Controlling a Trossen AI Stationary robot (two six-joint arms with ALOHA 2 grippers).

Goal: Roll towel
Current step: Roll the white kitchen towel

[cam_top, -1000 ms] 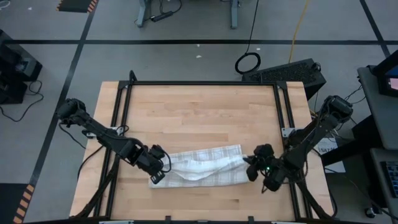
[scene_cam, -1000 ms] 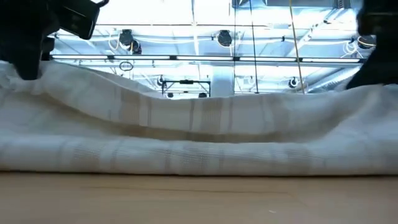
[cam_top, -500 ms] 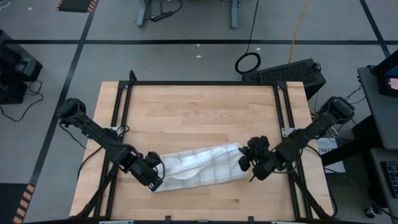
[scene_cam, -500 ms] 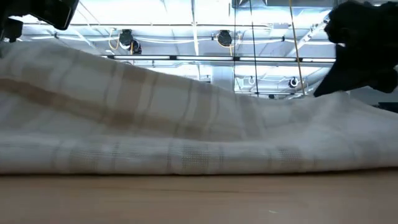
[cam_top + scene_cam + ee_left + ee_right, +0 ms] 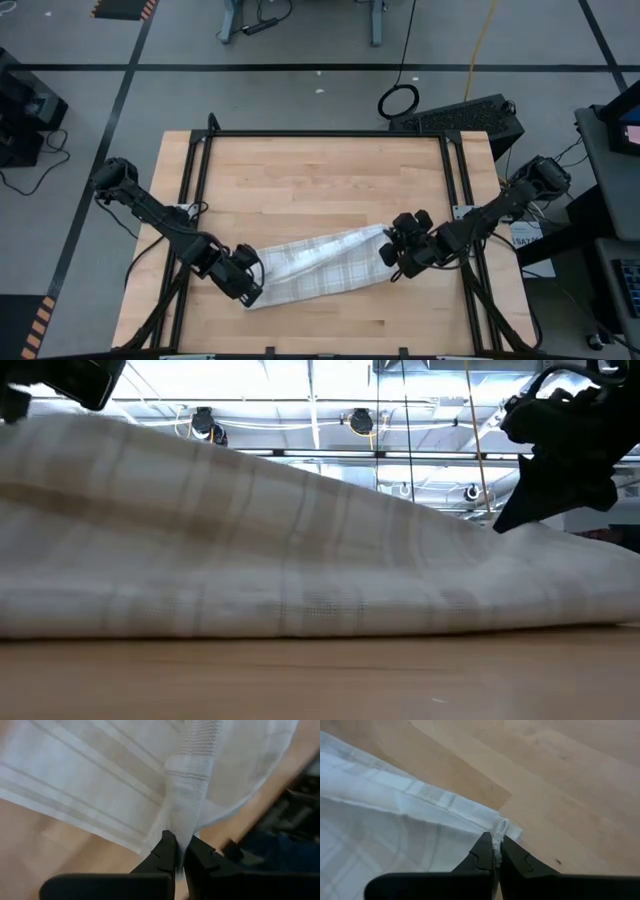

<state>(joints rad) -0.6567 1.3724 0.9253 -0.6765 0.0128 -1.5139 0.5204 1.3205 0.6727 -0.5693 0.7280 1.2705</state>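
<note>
The towel (image 5: 318, 263), white with a grey-tan plaid grid, lies folded into a long band that slants across the near half of the wooden table (image 5: 320, 180). Its underside rests on the wood (image 5: 300, 615). My left gripper (image 5: 252, 284) is shut on the towel's left end, near the table's front. My right gripper (image 5: 390, 250) is shut on the right end, farther back. In the low view the left end rises high (image 5: 80, 450) and the cloth slopes down toward the right gripper (image 5: 520, 510). My left gripper pinches a bunched fold of the towel's left end (image 5: 181, 832) between its two fingertips, coming steeply from above. The cloth is gathered into a narrow ridge at the fingers and fans out wide beyond them. That end is raised above the table. My right gripper pinches the towel's right end at a hemmed corner (image 5: 498, 829) between its two fingertips, slanting down from the table's right side. The hem edge (image 5: 435, 795) runs away from the fingers. The cloth beyond the fingers lies low over the wood.
A black metal frame (image 5: 320, 133) runs round the tabletop's far edge and sides. The far half of the table shows bare wood. Off the table lie cables and a black case (image 5: 470, 115) at the far right, on the floor.
My right gripper has swung toward the table's far edge and left with the towel's right end. My left gripper has shifted a little toward the near edge and rolled. The towel has turned from level to slanting, and its loose open folds have closed into a flatter band.
</note>
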